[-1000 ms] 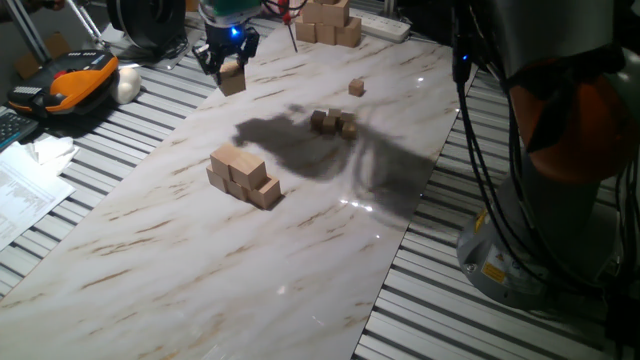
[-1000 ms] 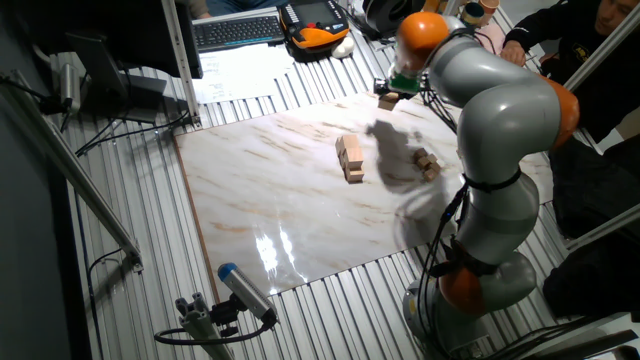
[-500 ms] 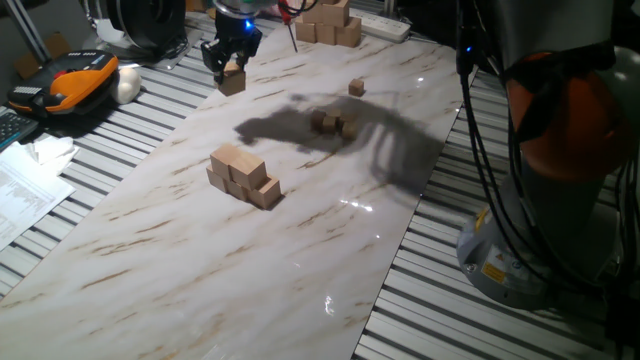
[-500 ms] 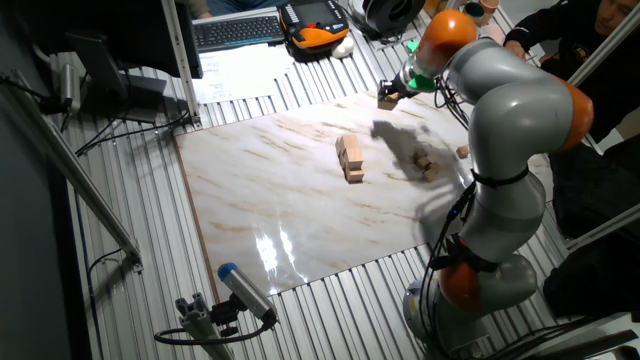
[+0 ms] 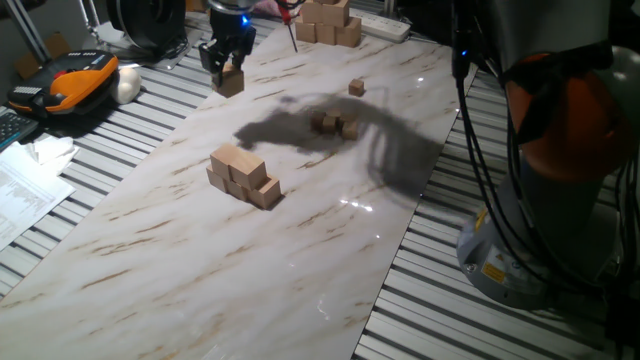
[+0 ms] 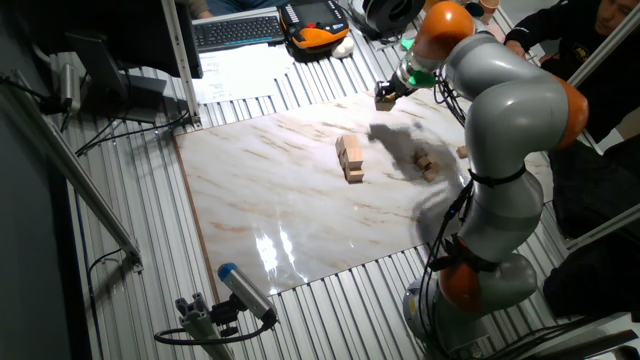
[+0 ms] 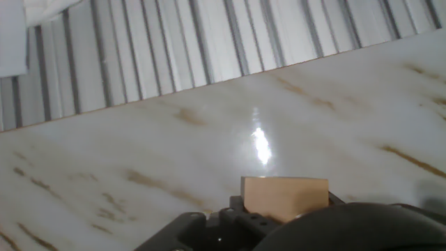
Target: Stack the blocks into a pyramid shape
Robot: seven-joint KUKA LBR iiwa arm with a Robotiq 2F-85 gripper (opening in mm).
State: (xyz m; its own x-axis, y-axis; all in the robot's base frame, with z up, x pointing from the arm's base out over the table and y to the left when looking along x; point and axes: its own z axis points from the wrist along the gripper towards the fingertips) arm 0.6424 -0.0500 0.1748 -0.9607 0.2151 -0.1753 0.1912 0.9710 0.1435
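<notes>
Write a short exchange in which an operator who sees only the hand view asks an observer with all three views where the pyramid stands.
Operator: I see only the block I hold, over the table. Where is the pyramid?
Observer: The partly built stack sits mid-table, well apart from the gripper, which is near a far edge.
Operator: Is anything else lying near it?
Observer: Some small cubes lie off to one side of the stack, not touching it.
</notes>
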